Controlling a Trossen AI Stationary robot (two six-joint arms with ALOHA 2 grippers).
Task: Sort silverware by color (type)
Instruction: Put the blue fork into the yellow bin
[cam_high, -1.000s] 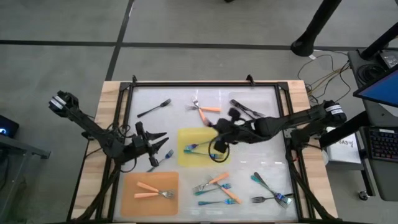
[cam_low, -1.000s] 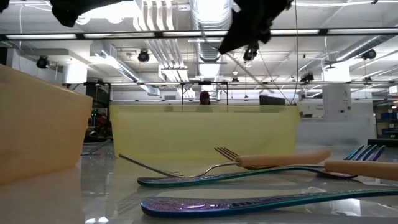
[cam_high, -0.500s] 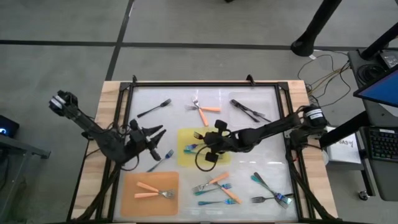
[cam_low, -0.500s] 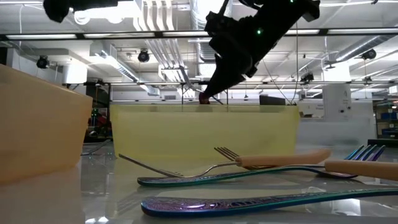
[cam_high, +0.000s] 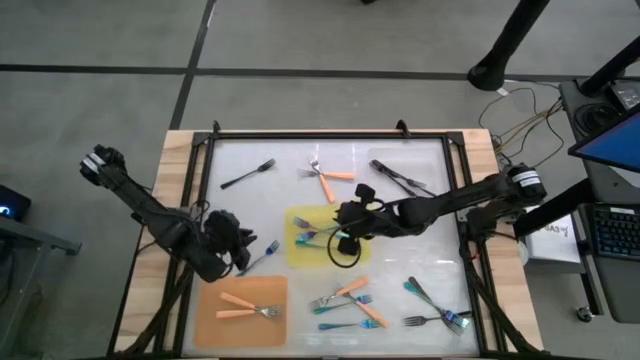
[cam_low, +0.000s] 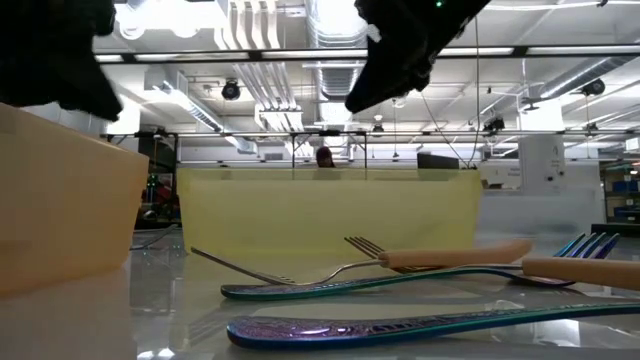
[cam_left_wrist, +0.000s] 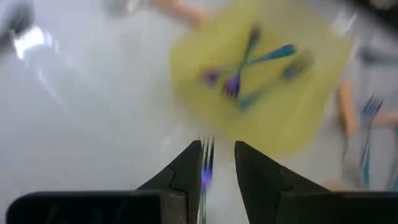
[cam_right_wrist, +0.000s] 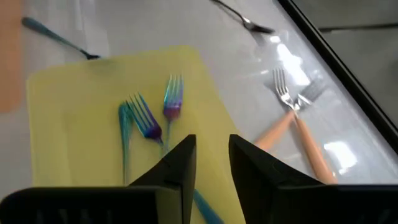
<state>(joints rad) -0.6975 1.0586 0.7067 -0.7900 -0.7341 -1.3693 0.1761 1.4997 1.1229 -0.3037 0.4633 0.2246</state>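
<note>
Three blue forks (cam_high: 318, 238) lie on the yellow mat (cam_high: 300, 222), two orange ones on the orange mat (cam_high: 240, 290). Most forks wait loose on the surface (cam_high: 420, 220). Right end effector (cam_high: 343, 232) spread, empty; left end effector (cam_high: 243, 262) slightly open well above a blue fork (cam_high: 262, 257) (not pinched).

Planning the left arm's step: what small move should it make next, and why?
Probably lower the left gripper and close: its jaws stand slightly open well above a blue fork on the table, short of the yellow mat holding other blue forks.
</note>
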